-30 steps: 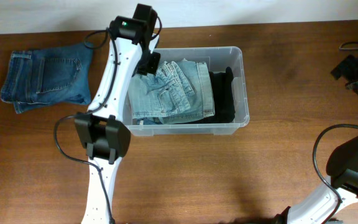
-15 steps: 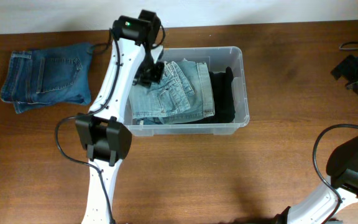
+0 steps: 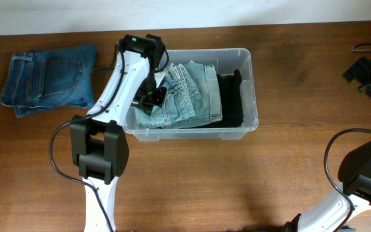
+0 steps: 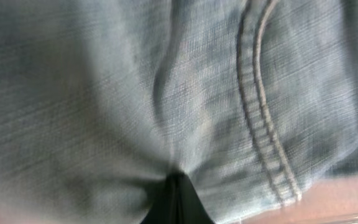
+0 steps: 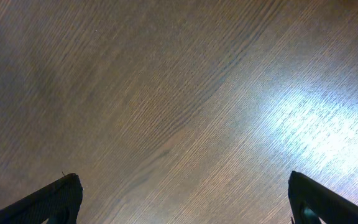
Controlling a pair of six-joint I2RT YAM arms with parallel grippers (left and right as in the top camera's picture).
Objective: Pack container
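Note:
The container (image 3: 253, 77), a clear plastic bin, stands at the table's middle back. It holds folded light blue jeans (image 3: 189, 90) and a black garment (image 3: 232, 96) along its right side. My left gripper (image 3: 148, 100) is inside the bin at its left side, down on the light jeans. In the left wrist view the denim (image 4: 166, 81) fills the frame and the fingers (image 4: 178, 202) are together, pressing into it. My right gripper (image 5: 182, 199) is open and empty over bare wood.
Folded dark blue jeans (image 3: 47, 80) lie on the table at the back left, beside the left arm. My black right gripper with its cables (image 3: 366, 67) is at the back right edge.
My left gripper has moved from the bin's back left corner toward the front and down onto the left part of the light jeans. The right arm has not moved.

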